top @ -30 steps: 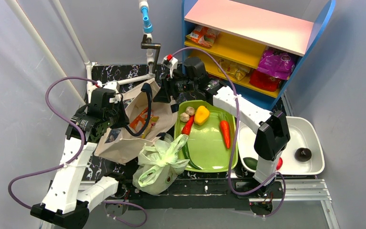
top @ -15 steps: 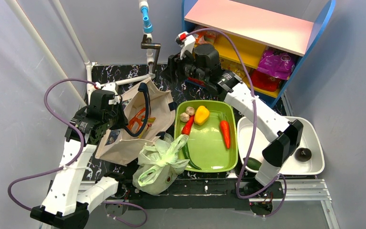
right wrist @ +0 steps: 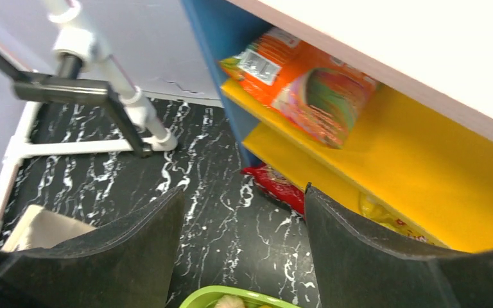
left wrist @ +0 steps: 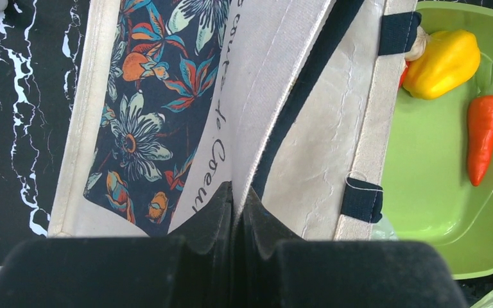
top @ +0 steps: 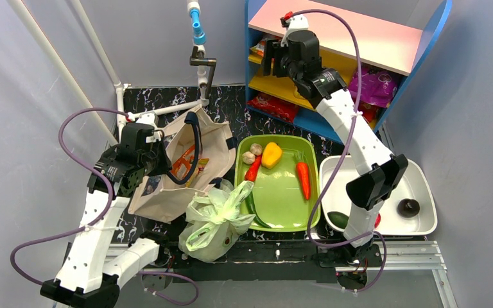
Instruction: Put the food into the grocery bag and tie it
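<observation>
fingers (right wrist: pixel 135 250) of right gripper (right wrist: pixel 242 192): spread apart, empty, facing yellow shelf (right wrist: pixel 423 173)
left gripper (left wrist: pixel 237 192): pinched together on canvas tote (left wrist: pixel 321 147) rim
snack packet (right wrist: pixel 308 83): on that shelf; likely light, crinkly, slippery; take its near edge
grocery bag (top: pixel 213 221): soft, slumped beside green tray (top: pixel 282 205), mouth bunched
green tray: yellow pepper (top: pixel 271 154), carrot (top: pixel 303 179), smaller produce
white tub (top: pixel 411 176): dark round fruit (top: pixel 408 206)

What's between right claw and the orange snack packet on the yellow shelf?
Right wrist view: black marbled tabletop, then a red crinkly packet under the yellow shelf. Right claw open.
</observation>
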